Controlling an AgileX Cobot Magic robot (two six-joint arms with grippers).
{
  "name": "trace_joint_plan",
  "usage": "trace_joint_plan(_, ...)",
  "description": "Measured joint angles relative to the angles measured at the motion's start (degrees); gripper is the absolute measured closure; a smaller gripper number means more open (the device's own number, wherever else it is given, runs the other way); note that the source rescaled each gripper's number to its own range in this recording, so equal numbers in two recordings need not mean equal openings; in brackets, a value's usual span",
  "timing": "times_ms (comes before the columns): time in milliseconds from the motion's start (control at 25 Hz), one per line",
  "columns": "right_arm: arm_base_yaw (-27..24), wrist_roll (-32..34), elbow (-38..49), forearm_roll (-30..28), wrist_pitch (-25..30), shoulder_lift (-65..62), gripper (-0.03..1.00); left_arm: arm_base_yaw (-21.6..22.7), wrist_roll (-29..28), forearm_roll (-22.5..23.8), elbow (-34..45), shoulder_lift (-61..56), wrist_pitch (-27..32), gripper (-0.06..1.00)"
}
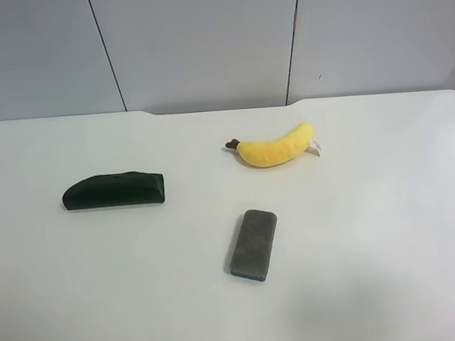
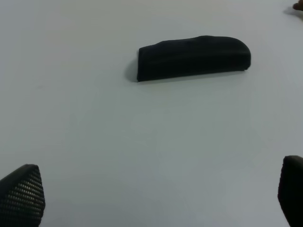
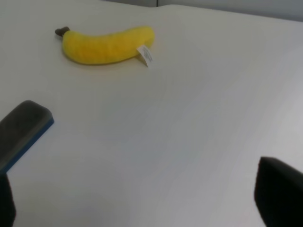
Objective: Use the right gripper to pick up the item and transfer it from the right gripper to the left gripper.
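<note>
Three items lie on the white table (image 1: pixel 390 204): a yellow plush banana (image 1: pixel 275 147), a grey block with a blue base (image 1: pixel 253 245), and a black case (image 1: pixel 114 191). The task line does not say which is the item. My right gripper (image 3: pixel 142 203) is open and empty, hovering above bare table; the banana (image 3: pixel 106 45) lies well ahead of it and the grey block (image 3: pixel 21 132) is close to one fingertip (image 3: pixel 279 191). My left gripper (image 2: pixel 156 194) is open and empty, with the black case (image 2: pixel 191 57) ahead of it. Neither arm shows in the exterior high view.
A grey panelled wall (image 1: pixel 200 37) stands behind the table's far edge. The table has a notched back edge and rounded far corners.
</note>
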Motion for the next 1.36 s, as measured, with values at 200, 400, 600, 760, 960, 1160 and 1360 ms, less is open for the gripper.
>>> trace_joint_plan(200,0.00,0.00,0.00,0.00,0.00,0.00,-0.03,-0.62,0.00,0.00,0.00,0.00,0.00,-0.06)
trace_joint_plan(400,0.00,0.00,0.00,0.00,0.00,0.00,-0.03,-0.62,-0.26,0.05,0.00,0.00,0.00,-0.06)
trace_joint_plan(600,0.00,0.00,0.00,0.00,0.00,0.00,-0.03,-0.62,-2.44,1.51,0.02,0.00,-0.17,-0.06)
trace_joint_plan(760,0.00,0.00,0.00,0.00,0.00,0.00,-0.03,-0.62,-4.13,2.79,0.07,0.00,-0.36,-0.06)
trace_joint_plan(960,0.00,0.00,0.00,0.00,0.00,0.00,-0.03,-0.62,-4.26,2.86,0.07,0.00,-0.36,-0.06)
trace_joint_plan(1160,0.00,0.00,0.00,0.00,0.00,0.00,-0.03,-0.62,-4.26,2.93,0.07,0.00,-0.36,-0.06)
trace_joint_plan(1360,0.00,0.00,0.00,0.00,0.00,0.00,-0.03,-0.62,-4.26,2.93,0.07,0.00,-0.36,-0.06)
